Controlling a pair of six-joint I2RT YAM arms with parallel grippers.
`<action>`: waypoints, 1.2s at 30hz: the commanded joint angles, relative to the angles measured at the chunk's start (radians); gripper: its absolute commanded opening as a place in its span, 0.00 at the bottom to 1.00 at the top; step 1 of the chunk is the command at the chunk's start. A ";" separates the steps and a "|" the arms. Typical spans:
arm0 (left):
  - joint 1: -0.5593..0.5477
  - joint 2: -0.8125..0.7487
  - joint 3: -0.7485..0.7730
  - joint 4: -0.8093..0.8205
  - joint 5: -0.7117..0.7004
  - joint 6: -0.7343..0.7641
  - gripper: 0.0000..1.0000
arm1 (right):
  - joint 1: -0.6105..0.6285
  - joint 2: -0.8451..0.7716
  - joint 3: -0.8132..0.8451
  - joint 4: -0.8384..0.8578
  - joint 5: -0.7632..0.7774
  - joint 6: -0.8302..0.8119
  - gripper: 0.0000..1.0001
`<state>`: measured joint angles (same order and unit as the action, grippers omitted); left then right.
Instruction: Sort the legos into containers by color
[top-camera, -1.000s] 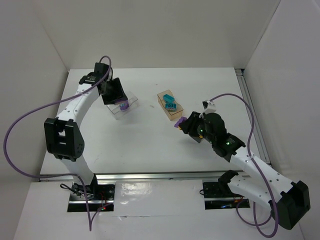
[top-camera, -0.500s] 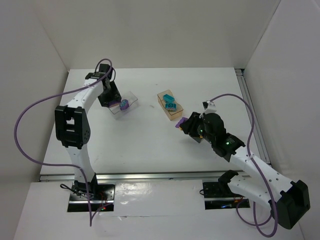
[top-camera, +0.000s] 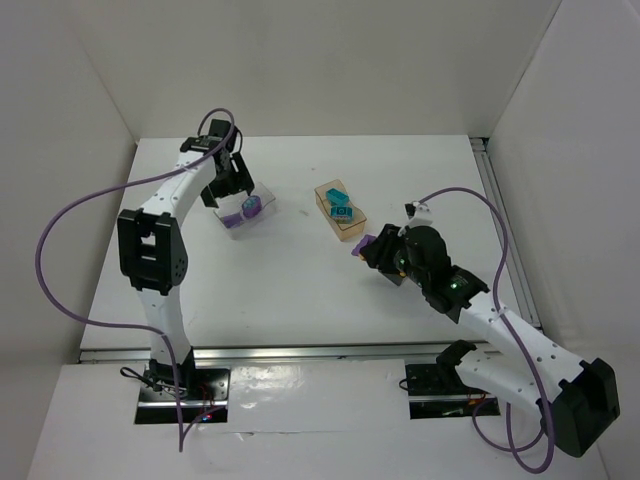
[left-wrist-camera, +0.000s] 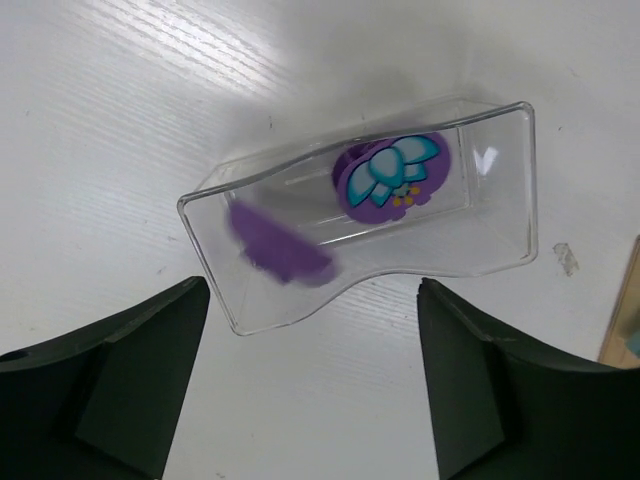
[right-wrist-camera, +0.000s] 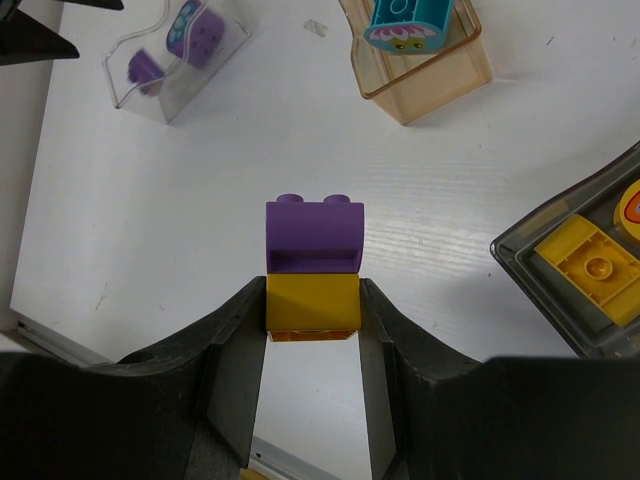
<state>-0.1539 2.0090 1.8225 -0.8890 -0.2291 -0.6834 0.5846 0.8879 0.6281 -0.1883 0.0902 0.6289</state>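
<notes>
My left gripper (top-camera: 232, 194) is open and empty, its jaws wide apart just above the near side of the clear box (top-camera: 250, 216). In the left wrist view (left-wrist-camera: 312, 300) that clear box (left-wrist-camera: 505, 255) holds a purple flower-printed brick (left-wrist-camera: 392, 177) and a blurred purple piece (left-wrist-camera: 280, 245). My right gripper (top-camera: 362, 246) is shut on a yellow brick (right-wrist-camera: 312, 305) with a purple brick (right-wrist-camera: 313, 235) stuck on top, held above the table (right-wrist-camera: 313, 292). The tan-orange box (top-camera: 349, 226) holds teal bricks (top-camera: 338, 205). The dark grey box (right-wrist-camera: 520, 250) holds yellow bricks (right-wrist-camera: 590, 265).
White walls close in the table on the left, back and right. A metal rail (top-camera: 505, 230) runs along the right edge. Purple cables loop off both arms. The grey box is mostly hidden under my right arm in the top view.
My left arm has swung upright and its gripper has come down a little over the clear box. The right arm and its bricks have not moved.
</notes>
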 joint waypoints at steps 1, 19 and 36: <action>-0.009 -0.030 0.047 -0.037 -0.048 0.004 0.94 | -0.003 0.009 0.009 0.006 0.002 -0.018 0.31; -0.186 -0.566 -0.710 0.659 0.877 0.171 0.95 | -0.022 -0.014 -0.005 0.154 -0.359 -0.107 0.33; -0.317 -0.671 -0.815 0.878 1.263 0.329 0.97 | -0.022 0.059 0.022 0.325 -0.840 -0.172 0.33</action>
<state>-0.4664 1.3632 1.0004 -0.0834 0.9245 -0.4221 0.5686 0.9375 0.6163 0.0647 -0.6643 0.4801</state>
